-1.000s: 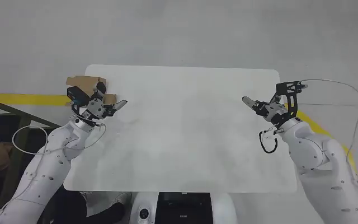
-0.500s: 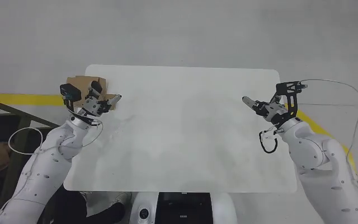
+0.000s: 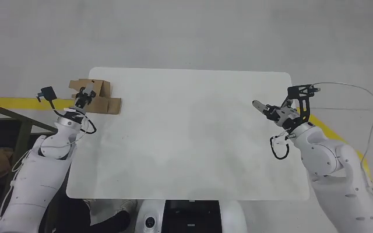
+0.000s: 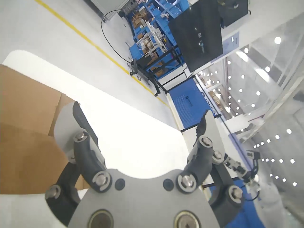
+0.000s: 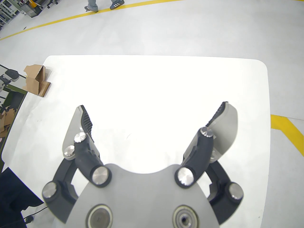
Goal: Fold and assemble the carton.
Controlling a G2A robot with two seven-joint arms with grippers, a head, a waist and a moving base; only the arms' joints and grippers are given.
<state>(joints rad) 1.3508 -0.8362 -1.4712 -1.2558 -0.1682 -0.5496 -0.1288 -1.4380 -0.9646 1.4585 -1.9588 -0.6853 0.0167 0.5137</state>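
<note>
Step, likely: grasping carton (image 3: 108, 105)
Both open: left gripper (image 4: 141, 116) just beside it, right gripper (image 5: 153, 113) well apart; next, clamp a flap

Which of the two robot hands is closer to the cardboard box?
The left hand, right at the carton on the table's corner; the right hand is far across the table from it.
</note>
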